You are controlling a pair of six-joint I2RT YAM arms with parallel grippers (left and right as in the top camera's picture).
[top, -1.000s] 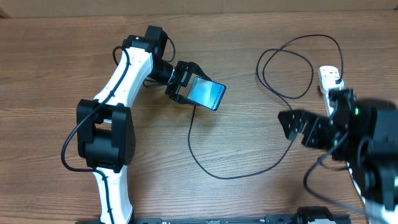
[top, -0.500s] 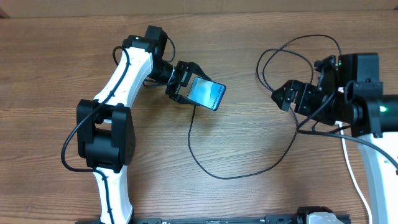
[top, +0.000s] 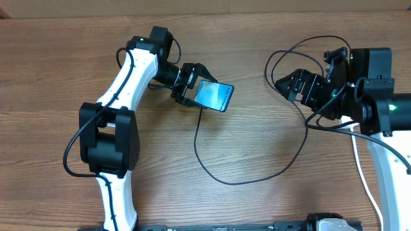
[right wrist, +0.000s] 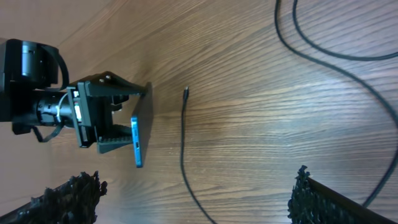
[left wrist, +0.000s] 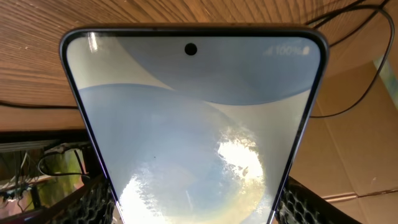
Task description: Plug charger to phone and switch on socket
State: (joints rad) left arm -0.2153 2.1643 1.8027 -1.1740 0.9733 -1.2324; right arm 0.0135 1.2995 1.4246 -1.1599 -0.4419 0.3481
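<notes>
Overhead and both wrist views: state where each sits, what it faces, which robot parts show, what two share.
Overhead: above the table, looking down; left gripper gripping the phone, right gripper open, the charger.
Left wrist: on that arm, facing the phone's screen; own pads at bottom corners.
Right wrist: on that arm, facing across the table toward the phone; own fingertips below.
Shared: overhead and right wrist show the charger.

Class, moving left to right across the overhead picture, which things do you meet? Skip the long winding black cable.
Left gripper → slim black-framed smartphone with a light blue screen → right gripper → thick white cord.
</notes>
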